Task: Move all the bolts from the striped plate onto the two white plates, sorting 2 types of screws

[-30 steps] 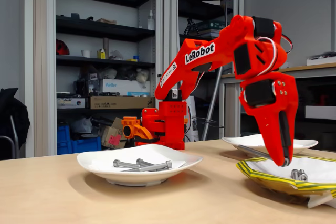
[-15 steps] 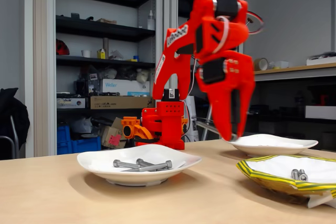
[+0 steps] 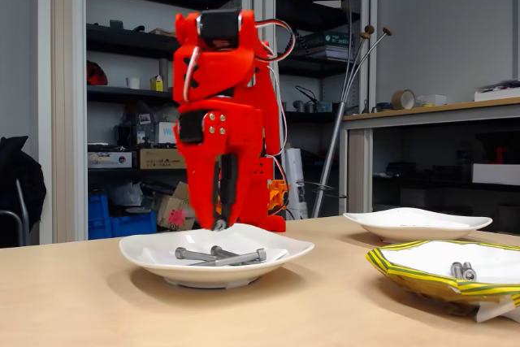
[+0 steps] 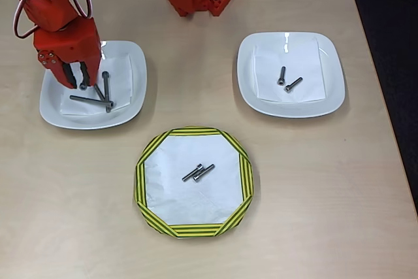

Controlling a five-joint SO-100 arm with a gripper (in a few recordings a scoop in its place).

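- Striped plate point(image 4: 145, 181) at table front, centre: two short bolts point(image 4: 198, 173) touching, lying on its white middle.
- Right white plate point(image 4: 333, 93) in overhead view: two more short bolts point(image 4: 287, 80), close but apart.
- Left white plate point(image 4: 134, 99): long bolts point(image 4: 91, 100) crossed in a small pile.
- Gripper point(image 4: 80, 83) points down over that plate's left half, tip just above the long bolts; fingers look near-closed, can't tell if it holds a bolt.

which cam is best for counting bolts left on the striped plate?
Overhead view: the striped plate faces the lens, and two short bolts lie side by side at its centre. In the fixed view they sit low behind the rim, partly overlapping.
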